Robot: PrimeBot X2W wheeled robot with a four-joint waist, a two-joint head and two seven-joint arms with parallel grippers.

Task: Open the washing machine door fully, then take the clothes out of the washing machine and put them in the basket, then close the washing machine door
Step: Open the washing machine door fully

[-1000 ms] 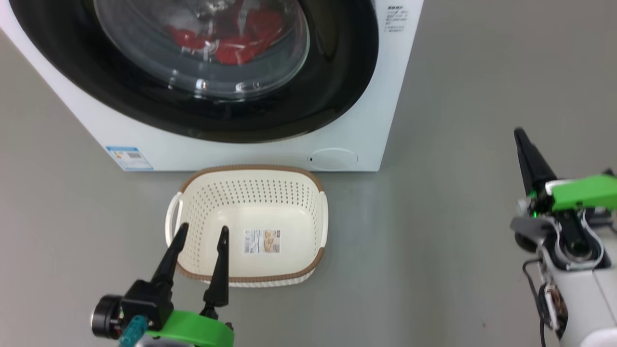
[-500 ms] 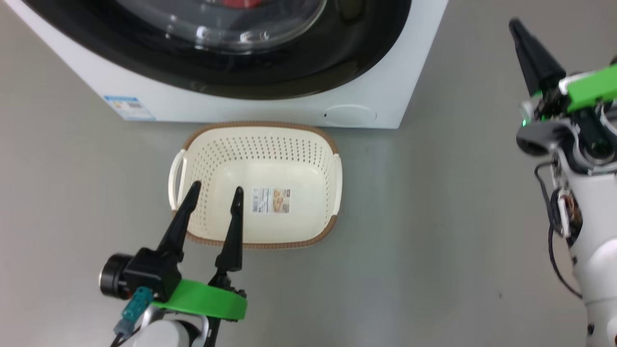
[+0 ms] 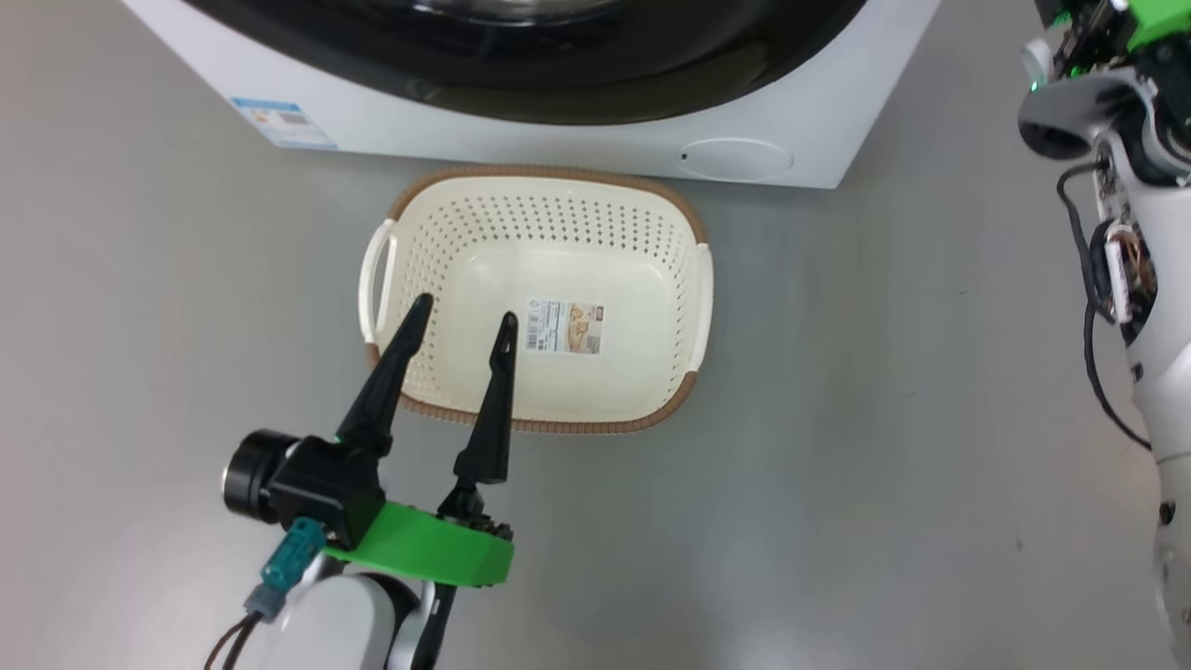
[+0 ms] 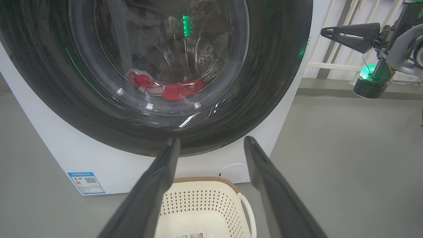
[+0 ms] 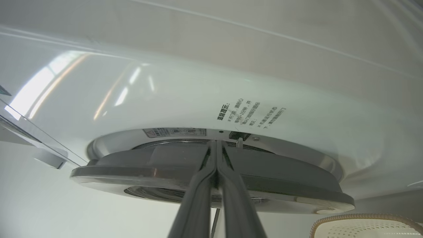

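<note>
Far left, head view: left gripper (image 3: 465,309), jaws wide apart, nothing between them, tips hanging over the near-left corner of the basket (image 3: 549,173). Idle. Best left parked low there, out of the door's swing.

Centre: basket empty apart from a label (image 3: 563,326) on its bottom. Standing on the grey floor (image 3: 837,419) just in front of the washing machine (image 3: 521,144).

Left wrist view: washing machine door (image 4: 274,86) apparently shut, or nearly so, against the white front. Clothes (image 4: 180,92) red, lying low in the drum behind the glass. None out yet.

Right: right gripper (image 5: 216,142), jaws pressed together, gripping nothing, tips aimed at the seam between door rim and cabinet, close by the latch slot (image 5: 239,135). Touching the rim or just short of it: cannot tell.

Step in hand, by judgement: the very first, opening the door.

To do it well:
- Slip the closed tips behind the rim's edge on the latch side, never onto the glass.
- Pull outward along the hinge arc, not straight back, to avoid skating off the glossy plastic.
- Follow the swing right round to fully open, for free reach into the drum later.
- Mind the basket close under the door: probably low enough to clear, but worth checking.

Main risk: tips slipping off before the latch gives.
</note>
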